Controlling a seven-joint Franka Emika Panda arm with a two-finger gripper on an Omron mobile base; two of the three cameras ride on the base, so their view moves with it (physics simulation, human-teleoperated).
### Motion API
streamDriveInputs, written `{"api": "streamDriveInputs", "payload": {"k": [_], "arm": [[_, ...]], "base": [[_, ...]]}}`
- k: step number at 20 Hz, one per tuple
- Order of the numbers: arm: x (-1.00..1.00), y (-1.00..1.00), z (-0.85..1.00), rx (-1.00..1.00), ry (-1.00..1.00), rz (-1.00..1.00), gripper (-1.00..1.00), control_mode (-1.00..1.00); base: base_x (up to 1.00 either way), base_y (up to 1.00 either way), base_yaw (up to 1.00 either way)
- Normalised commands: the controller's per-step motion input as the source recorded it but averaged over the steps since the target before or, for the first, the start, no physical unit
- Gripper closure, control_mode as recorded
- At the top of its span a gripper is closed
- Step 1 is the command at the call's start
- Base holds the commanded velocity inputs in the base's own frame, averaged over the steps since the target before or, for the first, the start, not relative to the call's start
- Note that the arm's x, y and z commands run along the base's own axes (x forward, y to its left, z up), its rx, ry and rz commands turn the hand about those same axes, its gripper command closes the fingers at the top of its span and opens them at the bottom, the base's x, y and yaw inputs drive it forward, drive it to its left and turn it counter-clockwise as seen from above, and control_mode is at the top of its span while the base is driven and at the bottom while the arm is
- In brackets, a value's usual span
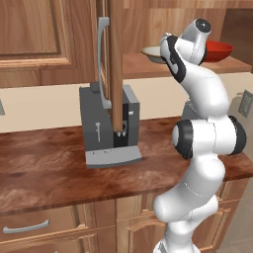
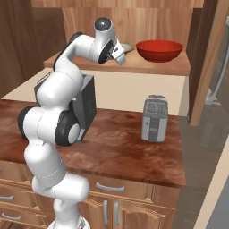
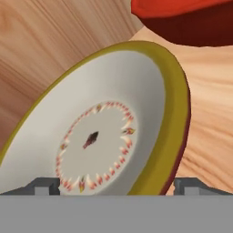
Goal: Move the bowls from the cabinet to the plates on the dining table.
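In your hand view the gripper [image 3: 116, 185] stands wide open, its two dark tips at seven and five o'clock along the bottom. The cream bowl [image 3: 100, 132] with the golden rim lies between and just above them, dead centre, its whitish inside facing you; you cannot tell whether the tips touch it. At one o'clock sits the red bowl [image 3: 186, 20], just beside the cream one. Both rest on the cabinet shelf [image 3: 45, 50]. From the right base view, the red bowl [image 2: 159, 50] sits at three o'clock from the hand.
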Motion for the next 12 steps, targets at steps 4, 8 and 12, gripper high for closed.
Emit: {"api": "streamDriveInputs", "payload": {"k": [4, 8, 12], "arm": [[0.0, 0.0, 0.0, 0.0, 0.0, 0.0, -1.0, -1.0], [0.0, 0.0, 0.0, 0.0, 0.0, 0.0, 1.0, -1.0], [0.0, 0.0, 0.0, 0.0, 0.0, 0.0, 1.0, -1.0]], "base": [[0.0, 0.0, 0.0], [0.0, 0.0, 0.0], [0.0, 0.0, 0.0]]}}
